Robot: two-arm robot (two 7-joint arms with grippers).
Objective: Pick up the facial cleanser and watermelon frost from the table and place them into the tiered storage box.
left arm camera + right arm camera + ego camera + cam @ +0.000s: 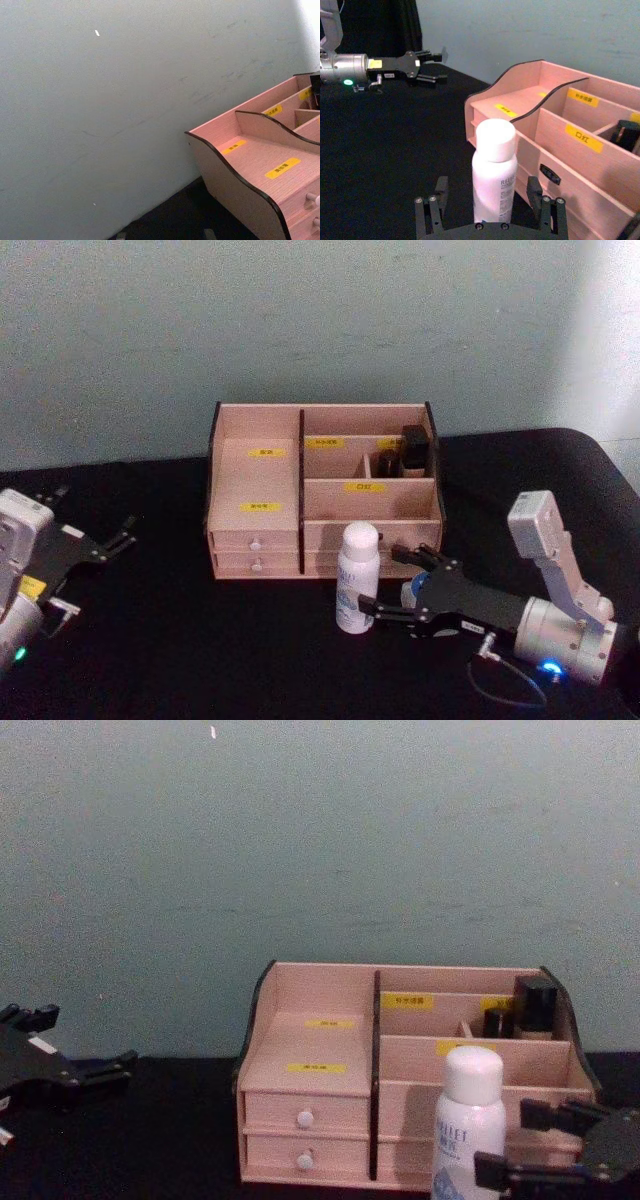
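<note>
1. Facial cleanser: a white capped bottle standing upright on the black table, just in front of the right-hand compartments of the tiered storage box.
2. The right claw reaches in from the table's right edge. It is spread wide, with a finger on each side of the bottle and a gap at both.
3. The box stands near the table's far edge, and dark containers fill its back right compartment.
4. The left claw is wide and empty, near the table's left edge.

This looks like a robot test lab rather than a home: the tiered storage box stands on a bench draped in plain black cloth, and just behind the box rises a bare, scuffed, pale green painted wall.
</note>
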